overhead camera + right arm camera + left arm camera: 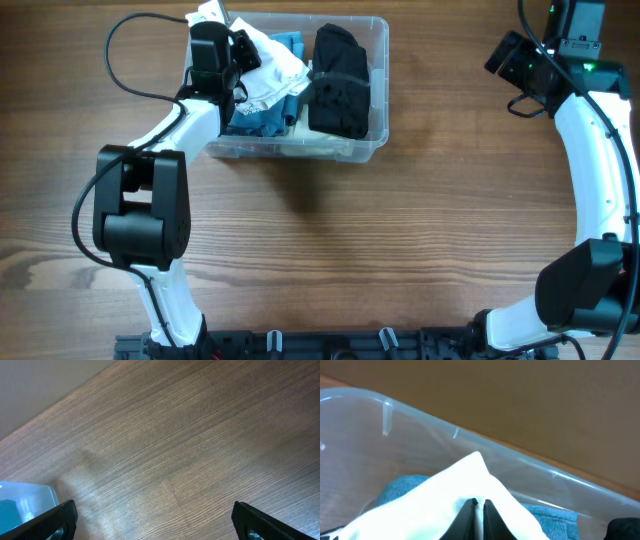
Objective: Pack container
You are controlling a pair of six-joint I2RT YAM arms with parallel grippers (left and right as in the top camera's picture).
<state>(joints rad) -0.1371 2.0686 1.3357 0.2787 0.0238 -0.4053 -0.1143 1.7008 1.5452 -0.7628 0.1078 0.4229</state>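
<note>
The clear container [300, 150] stands at the back of the table, left of centre. A black garment [338, 80] fills its right half, and a blue cloth [265, 118] with a white cloth [278, 70] on top fills its left. My left gripper [243, 52] is inside the left end of the container. In the left wrist view that gripper [479, 504] is shut on a raised fold of the white cloth [445, 495], above the blue cloth [402, 487] and inside the container wall [420, 425]. My right gripper [154, 510] stands open over bare wood with nothing in it.
In the overhead view the right gripper [505, 62] hangs at the back right, well apart from the container. The right wrist view shows a container corner [25, 497] at its lower left. A black cable [130, 60] loops left of the container.
</note>
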